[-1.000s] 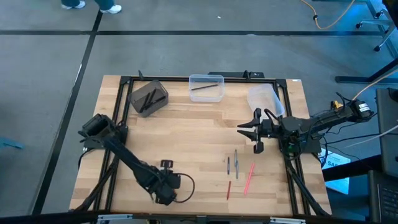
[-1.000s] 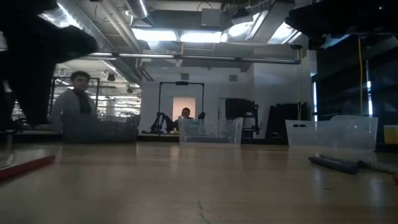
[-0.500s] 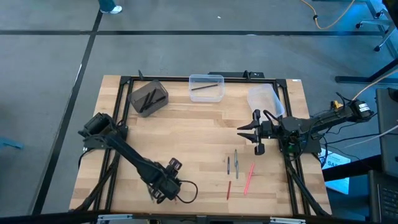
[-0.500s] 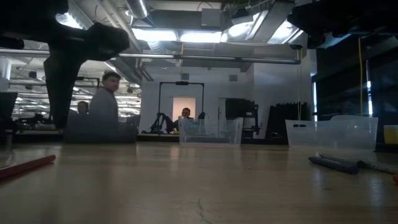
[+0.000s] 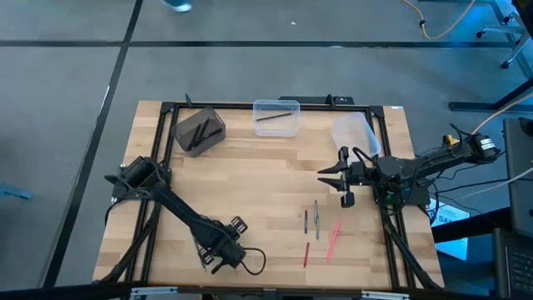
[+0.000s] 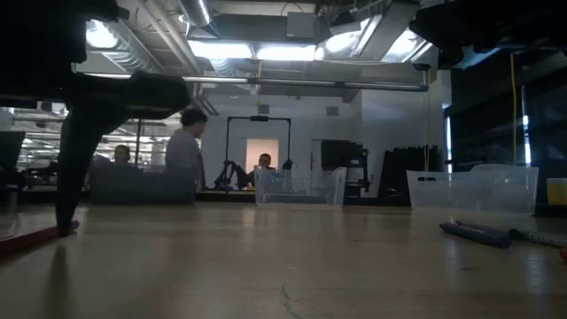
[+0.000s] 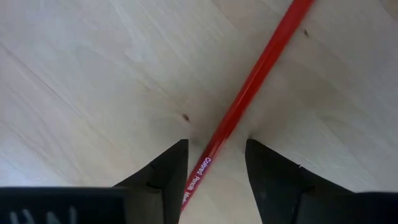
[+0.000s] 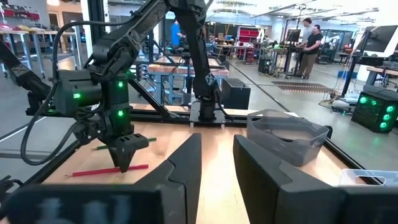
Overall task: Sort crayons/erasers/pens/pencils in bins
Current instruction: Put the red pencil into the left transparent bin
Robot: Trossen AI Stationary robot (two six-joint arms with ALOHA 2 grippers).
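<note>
A red pencil [image 7: 249, 93] lies flat on the wooden table near its front left; it also shows in the low view [image 6: 35, 238] and the right wrist view [image 8: 106, 170]. My left gripper [image 7: 216, 152] points down over it, open, one finger on each side of the pencil, tips close to the table [image 5: 250, 183]. The gripper hides the pencil in the high view [image 5: 221, 248]. My right gripper [image 5: 336, 177] hovers open and empty at the table's right. Two grey sticks [image 5: 311, 219], a pink one [image 5: 335, 237] and a short red one [image 5: 306, 255] lie flat at front right.
At the table's far edge stand a dark grey bin [image 5: 200, 131] with dark sticks, a clear bin [image 5: 276, 117] with a black stick, and a whitish bin [image 5: 354, 133]. A green stick [image 8: 124, 144] lies to the left of my left gripper. A person walks in the room beyond.
My left gripper has gone down to the table and turned about its wrist, ending with its fingers on either side of the red pencil. The pencil has stayed where it lay. My right arm has kept still.
</note>
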